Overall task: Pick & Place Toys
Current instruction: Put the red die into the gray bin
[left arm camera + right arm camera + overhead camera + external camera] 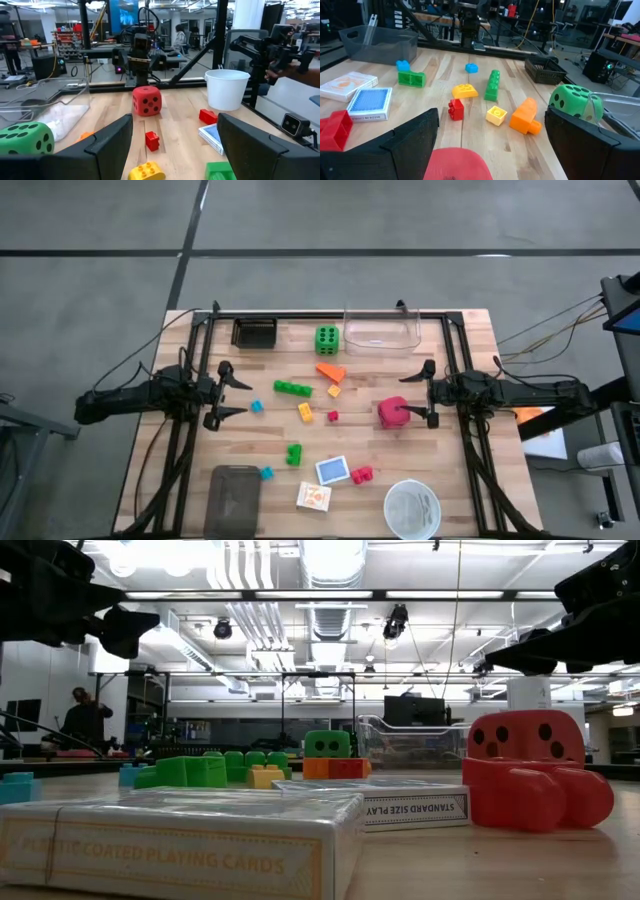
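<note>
My left gripper (226, 391) hangs open and empty above the table's left side; it also shows in its wrist view (175, 127). My right gripper (429, 393) hangs open above the right side. The red die (393, 412) rests on the table just ahead of it, low between its fingers in the right wrist view (452, 162). The green die (327, 337) sits at the far middle. An orange brick (331, 372), a long green brick (292, 388), a yellow brick (305, 412) and a small red brick (333, 416) lie mid-table. Two card packs (333, 470) (313, 497) lie near the front.
A clear tub (381, 328) and a black basket (254, 332) stand at the far edge. A white bowl (412, 508) and a grey tray (232, 500) sit at the near edge. Small blue bricks (256, 407), a green brick (293, 453) and a red brick (361, 474) lie about.
</note>
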Controlling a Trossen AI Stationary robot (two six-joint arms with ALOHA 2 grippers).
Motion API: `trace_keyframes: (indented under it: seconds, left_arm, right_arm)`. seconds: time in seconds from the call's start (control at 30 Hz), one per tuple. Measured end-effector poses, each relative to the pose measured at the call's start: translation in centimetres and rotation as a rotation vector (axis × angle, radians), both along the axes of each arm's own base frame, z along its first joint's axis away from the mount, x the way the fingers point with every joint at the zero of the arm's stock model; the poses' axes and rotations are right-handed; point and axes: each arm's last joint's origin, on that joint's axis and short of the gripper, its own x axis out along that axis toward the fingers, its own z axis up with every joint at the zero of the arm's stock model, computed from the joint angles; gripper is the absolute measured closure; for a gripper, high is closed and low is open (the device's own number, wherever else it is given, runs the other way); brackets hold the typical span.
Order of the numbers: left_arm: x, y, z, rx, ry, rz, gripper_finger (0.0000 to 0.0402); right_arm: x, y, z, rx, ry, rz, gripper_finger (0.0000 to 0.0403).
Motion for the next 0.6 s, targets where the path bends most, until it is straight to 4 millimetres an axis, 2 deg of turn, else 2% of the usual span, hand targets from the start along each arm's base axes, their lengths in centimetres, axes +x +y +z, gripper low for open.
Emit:
trace_keyframes:
  seconds: [0.27, 0.37, 0.6]
  left_arm:
    - [0.0, 0.0, -0.03, 0.002, 0.002, 0.0, 0.0111]
    - [0.0, 0.0, -0.03, 0.001, 0.003, 0.0, 0.0111]
    - [0.0, 0.0, -0.02, -0.002, 0.004, 0.0, 0.0111]
  right_arm:
    - [0.08, 0.01, 0.92, 0.108, -0.1, -0.006, 0.0049]
    - [0.08, 0.1, 0.94, 0.115, -0.1, 0.024, 0.0049]
    - [0.25, 0.06, 0.69, 0.258, -0.077, -0.003, 0.0049]
